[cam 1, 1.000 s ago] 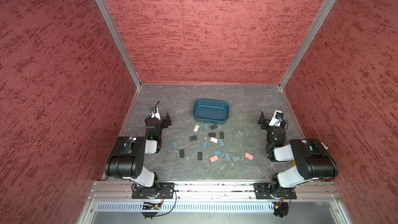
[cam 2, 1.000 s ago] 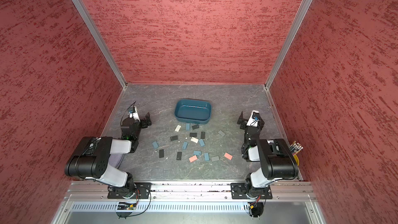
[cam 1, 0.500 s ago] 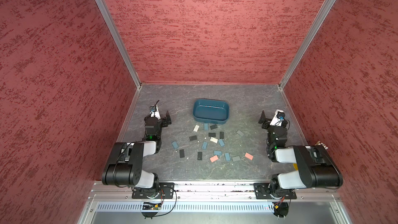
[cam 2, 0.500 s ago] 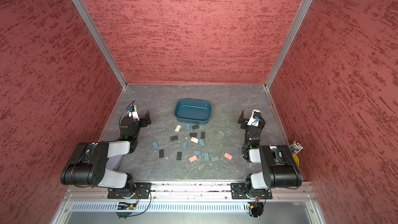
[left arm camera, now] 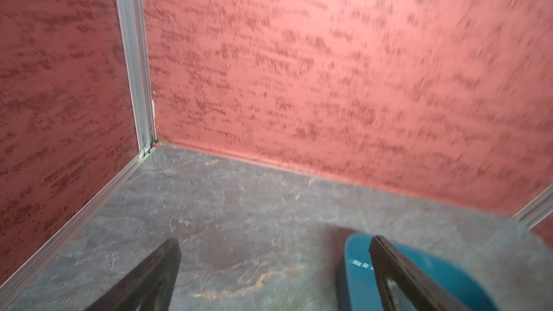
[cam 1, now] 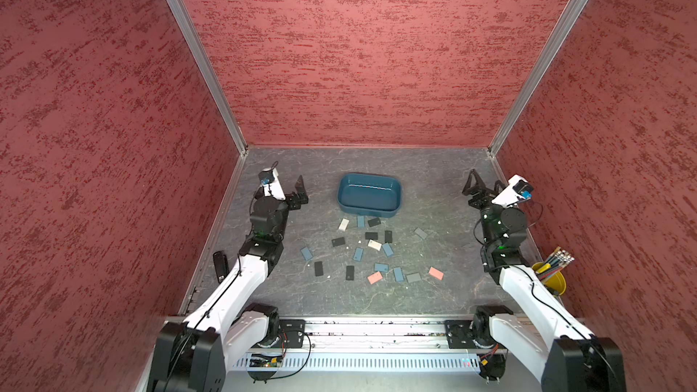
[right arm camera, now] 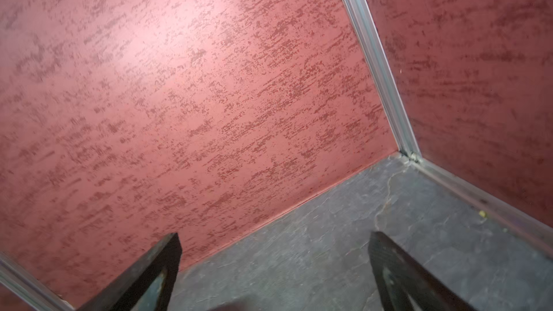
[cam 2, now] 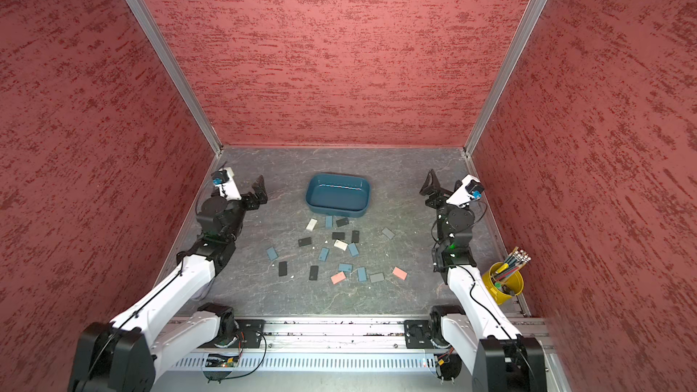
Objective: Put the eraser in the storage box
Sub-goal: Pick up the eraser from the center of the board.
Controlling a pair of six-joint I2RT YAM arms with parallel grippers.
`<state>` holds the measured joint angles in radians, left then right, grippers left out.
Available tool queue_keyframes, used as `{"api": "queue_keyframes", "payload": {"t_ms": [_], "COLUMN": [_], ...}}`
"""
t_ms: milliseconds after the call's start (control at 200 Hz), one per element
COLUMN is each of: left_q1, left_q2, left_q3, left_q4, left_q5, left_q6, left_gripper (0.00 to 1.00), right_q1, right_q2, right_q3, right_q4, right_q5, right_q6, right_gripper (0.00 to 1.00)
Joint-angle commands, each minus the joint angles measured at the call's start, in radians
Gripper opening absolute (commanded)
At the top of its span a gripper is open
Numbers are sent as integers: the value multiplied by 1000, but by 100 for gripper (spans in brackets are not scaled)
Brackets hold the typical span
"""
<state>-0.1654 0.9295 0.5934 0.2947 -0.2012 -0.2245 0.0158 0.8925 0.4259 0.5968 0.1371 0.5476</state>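
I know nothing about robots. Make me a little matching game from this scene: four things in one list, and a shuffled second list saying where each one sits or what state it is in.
Things:
1. storage box
2. yellow cup
3. left claw
4. pink erasers

Descriptions:
A. open, gripping nothing
B. lying flat on the grey table, towards the near side
C. empty, at the far middle of the table
D. holding pencils, beside the right arm

Pairs: 1-C, 2-D, 3-A, 4-B
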Motion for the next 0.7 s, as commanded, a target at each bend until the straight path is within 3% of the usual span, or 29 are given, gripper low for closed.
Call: {"api": "queue_keyframes", "payload": {"t_ms": [0,55,135,245,326,406,486,586,696], "left_q1": [38,76,163,222,196,122,77,-3,-45], "left_q2": [-53,-71,-76,-32,-29,-73,-62,-17,28], "left_q3": [64,87,90,109,97,66,105,166,205], "left_q4": [-246,-352,-335,-371,-395,-396,-469,-597,-694], "left_q5": [14,9,238,383,345,222,223,126,94], "left_q6": [-293,-457,-446,-474,-465,-440,-407,-372,-373], "left_gripper": [100,100,100,100,100,100,100,100,100], "right_q1": [0,0,0,7,8,9,9,17,32], "right_q2": [-57,-70,-73,-105,-81,-25,28,54,40], "right_q3": [-76,-93,-124,-206,-140,-53,7,9,-18], "right_q4": [-17,14,51,135,-29,-187,-320,-395,-460], "right_q5": [-103,-129,-112,-49,-43,-58,-62,-56,-14], "right_q6": [131,108,120,154,128,93,72,66,63], "right_gripper": [99,99,99,99,99,99,99,99,99]}}
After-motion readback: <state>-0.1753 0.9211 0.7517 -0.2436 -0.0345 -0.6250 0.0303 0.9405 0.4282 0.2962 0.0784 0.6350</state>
